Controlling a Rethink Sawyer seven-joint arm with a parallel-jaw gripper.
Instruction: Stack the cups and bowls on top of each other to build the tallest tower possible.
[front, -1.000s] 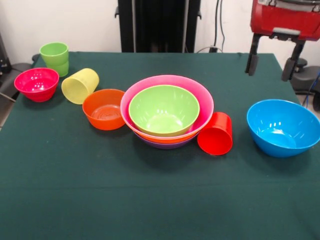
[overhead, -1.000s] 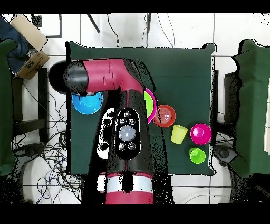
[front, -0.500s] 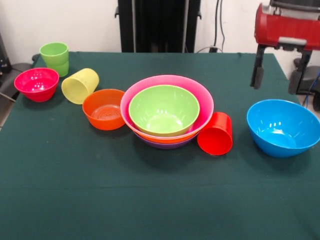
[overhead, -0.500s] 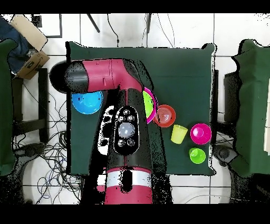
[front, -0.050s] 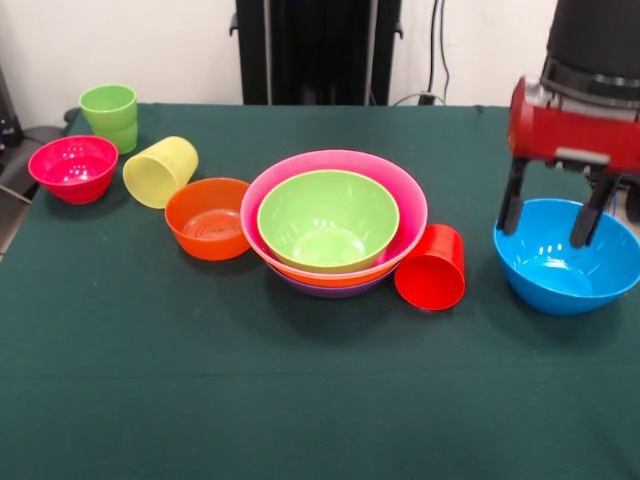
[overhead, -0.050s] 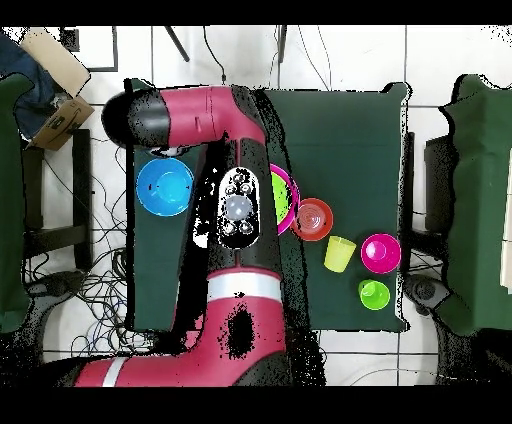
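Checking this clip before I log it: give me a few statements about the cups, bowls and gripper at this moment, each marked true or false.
1. The gripper is open, its fingers reaching down at the blue bowl. True.
2. The red cup stands upright inside the blue bowl. False: it lies on its side on the table, against the tower.
3. The lime-green bowl sits innermost in the tower. True.
4. The yellow cup is nested in the magenta bowl. False: it lies tipped on the cloth beside that bowl.
5. The green cup stands upright near a table corner. True.
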